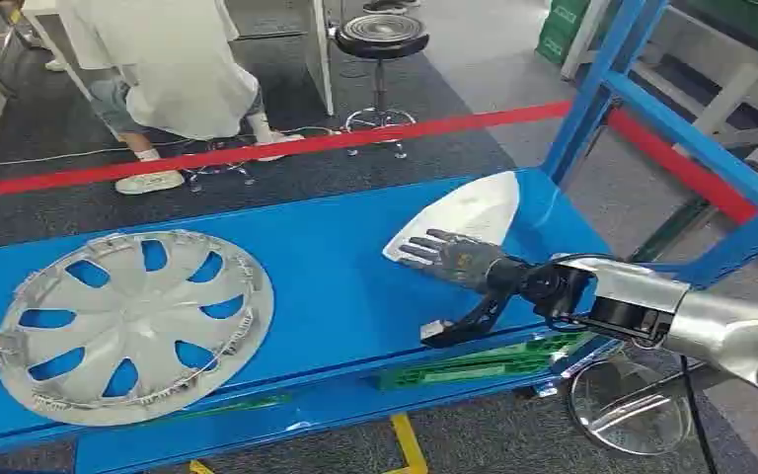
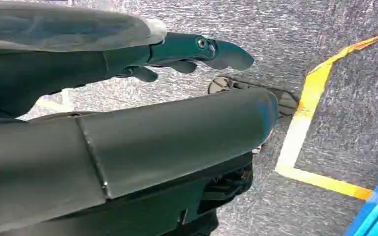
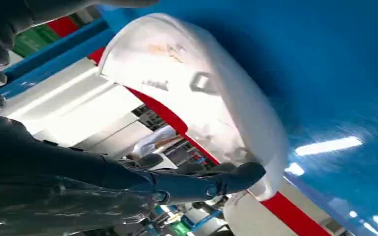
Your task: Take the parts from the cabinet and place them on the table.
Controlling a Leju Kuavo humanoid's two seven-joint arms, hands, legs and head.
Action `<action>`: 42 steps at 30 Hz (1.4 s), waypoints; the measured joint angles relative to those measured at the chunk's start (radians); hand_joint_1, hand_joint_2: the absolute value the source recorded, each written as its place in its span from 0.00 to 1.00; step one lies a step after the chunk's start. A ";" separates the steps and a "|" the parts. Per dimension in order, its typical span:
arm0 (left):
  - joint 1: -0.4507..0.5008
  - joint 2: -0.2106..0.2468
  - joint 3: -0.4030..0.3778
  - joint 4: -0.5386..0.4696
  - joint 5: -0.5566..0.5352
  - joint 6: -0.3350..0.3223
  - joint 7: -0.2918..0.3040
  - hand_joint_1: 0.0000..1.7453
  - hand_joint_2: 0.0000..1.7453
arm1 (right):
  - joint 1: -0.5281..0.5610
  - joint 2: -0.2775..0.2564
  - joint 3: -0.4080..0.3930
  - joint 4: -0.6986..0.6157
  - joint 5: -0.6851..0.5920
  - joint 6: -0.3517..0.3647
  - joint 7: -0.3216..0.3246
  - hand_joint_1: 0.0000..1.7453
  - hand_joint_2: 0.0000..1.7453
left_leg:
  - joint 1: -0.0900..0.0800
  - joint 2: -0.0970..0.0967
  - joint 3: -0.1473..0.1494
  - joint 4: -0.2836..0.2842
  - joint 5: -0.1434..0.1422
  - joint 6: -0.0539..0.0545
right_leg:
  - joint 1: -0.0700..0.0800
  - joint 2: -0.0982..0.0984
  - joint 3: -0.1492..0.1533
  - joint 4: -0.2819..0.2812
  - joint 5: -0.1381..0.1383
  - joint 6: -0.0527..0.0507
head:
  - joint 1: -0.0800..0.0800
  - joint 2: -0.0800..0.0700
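A white curved shell part [image 1: 469, 209] lies on the blue table [image 1: 336, 286] near its far right corner. My right hand [image 1: 454, 259] hovers at the shell's near edge with fingers spread, holding nothing. In the right wrist view the shell [image 3: 197, 98] sits just past my right hand [image 3: 128, 182], and one fingertip [image 3: 246, 172] is at its rim. A silver hubcap [image 1: 133, 321] lies flat on the table's left part. My left hand [image 2: 152, 132] hangs over the grey floor, fingers [image 2: 216, 51] stretched out and empty.
A blue rack frame [image 1: 602, 89] rises at the table's right end. A person [image 1: 178, 79] and a black stool [image 1: 382, 39] are beyond the red barrier tape [image 1: 355, 138]. A green crate [image 1: 474, 363] sits under the table edge. A shiny round disc [image 1: 627, 405] stands lower right.
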 joint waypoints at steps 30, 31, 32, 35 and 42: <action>0.000 0.000 0.000 0.000 0.004 0.000 0.000 0.00 0.00 | -0.012 0.000 0.005 -0.007 -0.001 0.047 0.039 0.00 1.00 | 0.000 0.000 0.000 0.000 0.000 0.000 | 0.000 0.000 0.000 0.000 0.000 0.000 | 0.000 0.000; 0.001 0.000 0.000 0.000 0.005 0.000 0.000 0.00 0.00 | -0.013 0.000 0.005 -0.008 -0.001 0.051 0.043 0.00 1.00 | 0.000 0.000 0.000 0.000 0.000 0.000 | 0.000 0.000 0.000 0.000 0.000 0.000 | 0.000 0.000; 0.001 0.000 0.000 0.000 0.005 0.000 0.000 0.00 0.00 | -0.013 0.000 0.005 -0.008 -0.001 0.054 0.050 0.00 1.00 | 0.000 0.000 0.000 0.000 0.000 0.000 | 0.000 0.000 0.000 0.000 0.000 0.000 | 0.000 0.000; 0.000 0.000 0.000 0.000 0.005 -0.001 0.001 0.00 0.00 | -0.016 0.000 0.005 -0.011 -0.006 0.076 0.079 0.00 1.00 | 0.000 0.000 0.000 0.000 0.000 0.000 | 0.000 0.000 0.000 0.000 0.000 0.000 | 0.000 0.000; 0.001 0.000 -0.001 0.000 0.006 -0.001 0.001 0.00 0.00 | -0.017 0.002 0.005 -0.024 -0.019 0.091 0.128 0.00 1.00 | 0.000 0.000 0.000 0.000 0.000 0.000 | 0.000 0.000 0.000 0.000 0.000 0.000 | 0.000 0.000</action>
